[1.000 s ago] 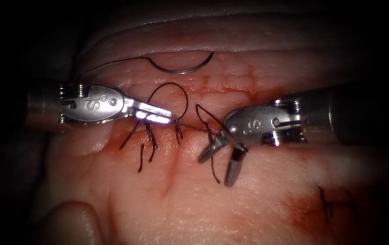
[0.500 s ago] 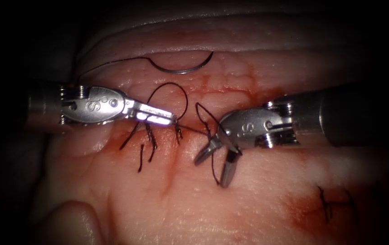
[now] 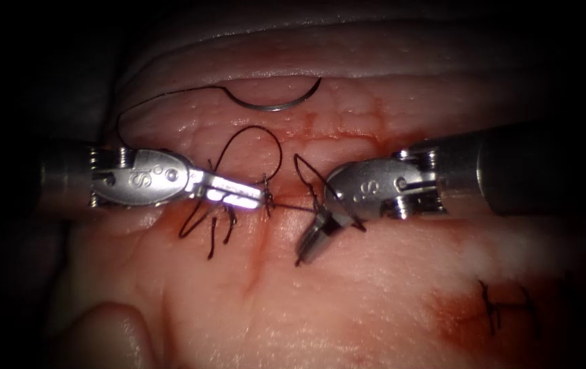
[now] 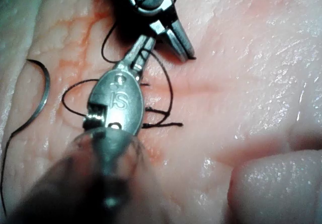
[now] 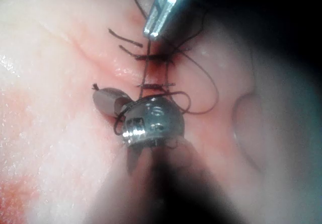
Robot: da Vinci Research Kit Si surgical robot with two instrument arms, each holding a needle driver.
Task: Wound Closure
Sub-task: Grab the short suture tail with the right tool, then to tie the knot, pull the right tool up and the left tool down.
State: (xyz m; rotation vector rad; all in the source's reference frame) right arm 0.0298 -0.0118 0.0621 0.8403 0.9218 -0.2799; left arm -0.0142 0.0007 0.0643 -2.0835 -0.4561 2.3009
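the pale pink tissue carries its cut at mid-frame; the curved steel needle lies free above. my left tool and right tool each clench the dark thread. overpulling could snap it or tear the edges.
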